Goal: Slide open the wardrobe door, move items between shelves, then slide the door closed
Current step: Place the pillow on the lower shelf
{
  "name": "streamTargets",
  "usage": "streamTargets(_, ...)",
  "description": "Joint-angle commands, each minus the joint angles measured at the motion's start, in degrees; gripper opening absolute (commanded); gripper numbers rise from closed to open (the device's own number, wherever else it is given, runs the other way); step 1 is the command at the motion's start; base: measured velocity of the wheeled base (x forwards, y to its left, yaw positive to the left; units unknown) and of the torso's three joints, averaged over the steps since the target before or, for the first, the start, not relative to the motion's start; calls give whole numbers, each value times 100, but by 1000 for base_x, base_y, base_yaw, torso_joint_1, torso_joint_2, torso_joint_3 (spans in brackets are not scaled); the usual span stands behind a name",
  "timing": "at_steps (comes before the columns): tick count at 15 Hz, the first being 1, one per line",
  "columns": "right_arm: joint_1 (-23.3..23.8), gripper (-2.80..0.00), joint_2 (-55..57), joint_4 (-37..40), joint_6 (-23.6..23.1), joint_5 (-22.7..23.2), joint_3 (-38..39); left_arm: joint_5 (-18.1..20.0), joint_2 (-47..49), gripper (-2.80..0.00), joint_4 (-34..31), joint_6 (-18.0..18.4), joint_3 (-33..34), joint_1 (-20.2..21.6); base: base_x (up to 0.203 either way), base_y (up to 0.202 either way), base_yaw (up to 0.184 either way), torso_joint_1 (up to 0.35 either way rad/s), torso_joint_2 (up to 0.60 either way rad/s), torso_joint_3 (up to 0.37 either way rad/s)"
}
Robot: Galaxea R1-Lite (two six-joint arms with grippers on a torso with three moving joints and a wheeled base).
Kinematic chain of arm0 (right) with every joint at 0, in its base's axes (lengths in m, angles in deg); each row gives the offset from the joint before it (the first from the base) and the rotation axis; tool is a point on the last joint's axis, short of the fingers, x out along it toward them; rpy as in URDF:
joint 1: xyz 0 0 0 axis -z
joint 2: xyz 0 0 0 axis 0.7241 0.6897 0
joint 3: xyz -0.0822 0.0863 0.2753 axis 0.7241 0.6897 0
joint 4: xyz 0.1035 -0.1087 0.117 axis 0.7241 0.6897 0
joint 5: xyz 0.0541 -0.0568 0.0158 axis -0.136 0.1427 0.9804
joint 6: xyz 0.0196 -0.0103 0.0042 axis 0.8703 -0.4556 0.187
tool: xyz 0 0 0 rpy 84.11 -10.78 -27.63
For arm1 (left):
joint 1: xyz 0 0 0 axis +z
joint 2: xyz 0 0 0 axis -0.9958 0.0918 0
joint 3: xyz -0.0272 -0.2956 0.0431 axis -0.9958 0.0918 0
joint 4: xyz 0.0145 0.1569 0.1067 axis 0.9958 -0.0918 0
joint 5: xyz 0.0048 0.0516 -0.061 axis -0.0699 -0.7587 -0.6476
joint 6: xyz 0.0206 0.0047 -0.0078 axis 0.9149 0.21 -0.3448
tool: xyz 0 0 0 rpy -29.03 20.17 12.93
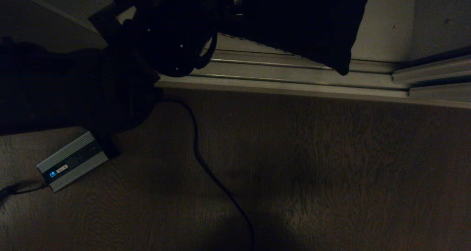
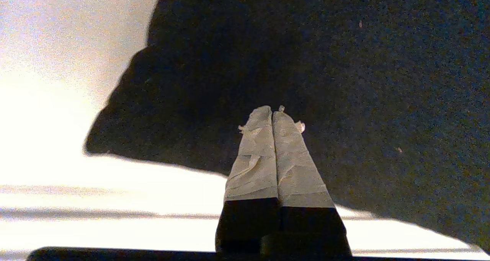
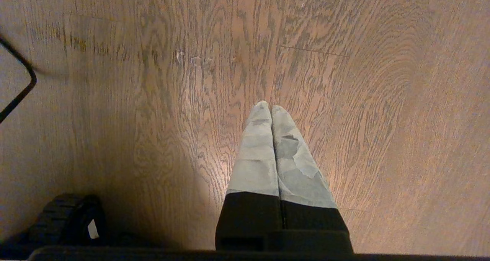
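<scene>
The relation that matters: the dark rectangular fabric cushion [image 1: 294, 23] is seen directly ahead of the left gripper [image 2: 272, 113], filling the space beyond and to one side of the fingertips. Its long axis is judged to run approx. across the gripper's pointing direction, with one corner hanging down over the ribbed pale metal floor track [image 1: 294, 72].

The L gripper's taped fingers [image 2: 256, 157] are pressed together, with no gap. Nothing is seen between them. Whether the tips touch the cushion or only stand in front of it cannot be told; its pattern is not visible in this light.

The L arm [image 1: 73, 89] is clearly the nearer one. The right gripper [image 3: 270, 108] is parked, also fully closed and empty, pointed at the brown wood-grain floor [image 3: 363, 100], well apart from the cushion.

The small silver box with a lit display [image 1: 71, 161] and the black cable [image 1: 206, 166] are left on the floor below the L arm, not involved.

For a grasp, the fingers prob. need to be opened first.
</scene>
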Motion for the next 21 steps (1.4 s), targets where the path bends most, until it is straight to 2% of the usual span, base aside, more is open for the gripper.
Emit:
streamTargets(1, 2, -280, -11, 0, -2, 4, 25, -108, -601, -280, -279, 8, 349, -243, 0, 0, 0, 0, 0, 0)
streamTargets(6, 2, -280, -11, 0, 5, 4, 18, -280, -2032, -280, -670, -166, 2106, -371, 0, 0, 0, 0, 0, 0)
streamTargets(11, 2, -280, -11, 0, 2, 4, 26, -499, -3409, -280, -1276, -224, 3309, -262, 0, 0, 0, 0, 0, 0)
streamTargets(13, 2, -280, -11, 0, 3, 4, 18, -546, -3771, -280, -1441, -243, 3722, 212, 0, 0, 0, 0, 0, 0)
streamTargets(17, 2, -280, -11, 0, 5, 4, 21, -547, -4170, -280, -1472, -253, 4134, 1147, 0, 0, 0, 0, 0, 0)
streamTargets(21, 2, -280, -11, 0, -4, 4, 26, -546, -4318, -280, -1449, -290, 4277, 1773, 0, 0, 0, 0, 0, 0)
